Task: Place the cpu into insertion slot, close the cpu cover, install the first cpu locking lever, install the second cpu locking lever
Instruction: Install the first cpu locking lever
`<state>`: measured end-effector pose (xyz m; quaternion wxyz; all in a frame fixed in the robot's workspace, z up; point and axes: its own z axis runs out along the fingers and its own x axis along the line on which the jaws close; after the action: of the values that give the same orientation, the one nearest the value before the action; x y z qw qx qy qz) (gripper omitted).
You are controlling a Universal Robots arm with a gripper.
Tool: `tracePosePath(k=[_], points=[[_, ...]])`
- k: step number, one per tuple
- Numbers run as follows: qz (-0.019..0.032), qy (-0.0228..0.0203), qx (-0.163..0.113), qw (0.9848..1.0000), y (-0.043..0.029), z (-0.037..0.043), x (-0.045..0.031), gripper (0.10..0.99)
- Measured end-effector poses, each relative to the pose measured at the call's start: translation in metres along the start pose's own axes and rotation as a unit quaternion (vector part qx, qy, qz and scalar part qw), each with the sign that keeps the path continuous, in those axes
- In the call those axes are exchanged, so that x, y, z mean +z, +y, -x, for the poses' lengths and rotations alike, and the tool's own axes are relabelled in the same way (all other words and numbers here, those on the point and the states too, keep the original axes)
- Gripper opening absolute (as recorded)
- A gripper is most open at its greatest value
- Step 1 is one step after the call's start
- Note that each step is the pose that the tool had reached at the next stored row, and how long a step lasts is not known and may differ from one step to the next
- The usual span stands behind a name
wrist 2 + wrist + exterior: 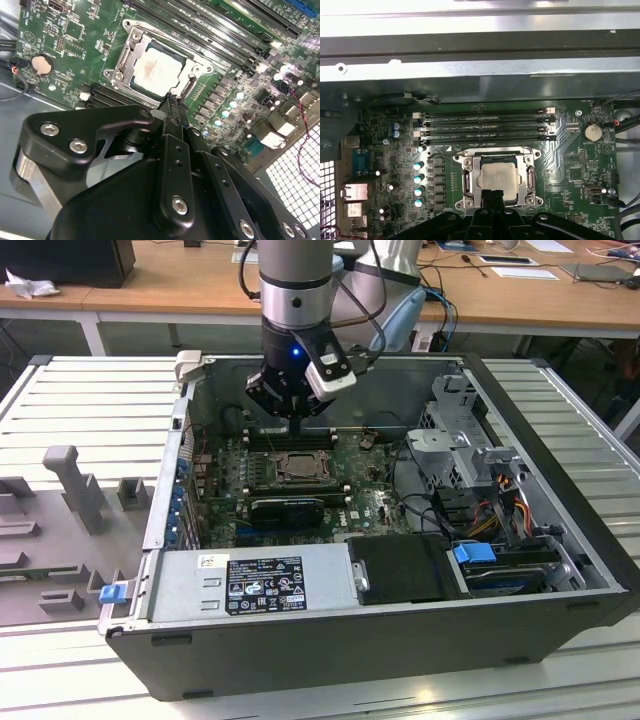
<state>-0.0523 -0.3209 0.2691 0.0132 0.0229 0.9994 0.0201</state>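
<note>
Placement looks done: the cpu (496, 176) sits in the insertion slot (473, 180), the cpu cover (497, 159) seemingly down around it. Levers I can't judge. My hand (170, 100), fingers drawn together and seemingly empty, hangs at the slot's edge.

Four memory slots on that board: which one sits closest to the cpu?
The last slot, running right alongside the frame around the cpu. The other three lie beyond it, toward the case wall.

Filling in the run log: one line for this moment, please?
cpu: seated in insertion slot | cpu cover: down over cpu | gripper: shut, empty, close over slot's edge
</note>
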Motion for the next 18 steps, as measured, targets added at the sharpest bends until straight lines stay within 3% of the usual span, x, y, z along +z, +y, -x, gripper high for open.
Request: tracePosePath(k=[5, 16, 18], points=[[0.0, 0.0, 0.0, 1.0, -0.0008, -0.0192, -0.0004, 0.106], [0.0, 0.0, 0.0, 1.0, -0.0014, -0.0315, -0.0007, 0.106], [-0.0001, 0.0, 0.0, 1.0, -0.0017, -0.0371, -0.0009, 0.106]])
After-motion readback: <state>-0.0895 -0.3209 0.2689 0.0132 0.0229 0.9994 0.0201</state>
